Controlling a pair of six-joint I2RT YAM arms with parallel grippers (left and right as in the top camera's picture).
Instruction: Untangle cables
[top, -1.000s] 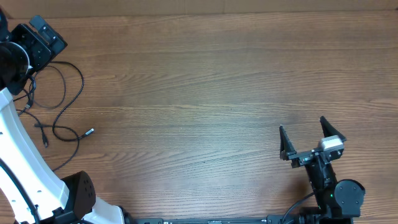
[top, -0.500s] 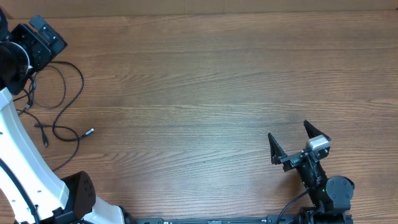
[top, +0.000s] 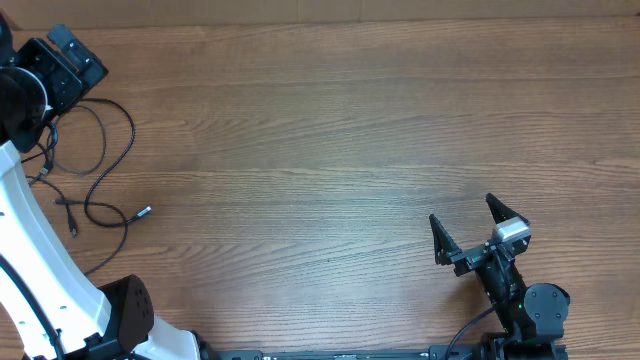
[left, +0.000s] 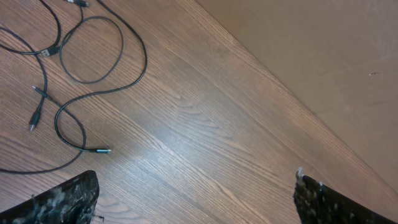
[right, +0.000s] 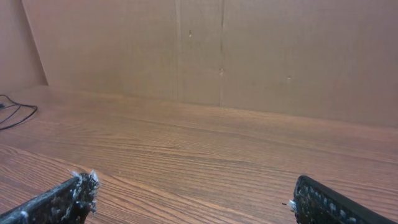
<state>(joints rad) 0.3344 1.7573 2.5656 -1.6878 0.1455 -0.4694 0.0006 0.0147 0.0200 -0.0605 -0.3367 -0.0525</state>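
Both of your tools gape wide, the left pincer (left: 196, 180) beside the loose cables (left: 145, 59) at the counter's (top: 320, 150) left end, the right pincer (top: 461, 208) near its front edge.

Cables (top: 133, 128) – partly hidden beneath the left arm (top: 45, 250).

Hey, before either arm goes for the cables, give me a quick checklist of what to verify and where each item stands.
1. Left gripper open and empty: ok.
2. Right gripper open and empty: ok.
3. Cables in view on the table: ok.
4. Cables near the right gripper: not ok, they lie far across, by the left arm.
5. Every crossing visible: cannot tell, the left arm hides part in the overhead view.
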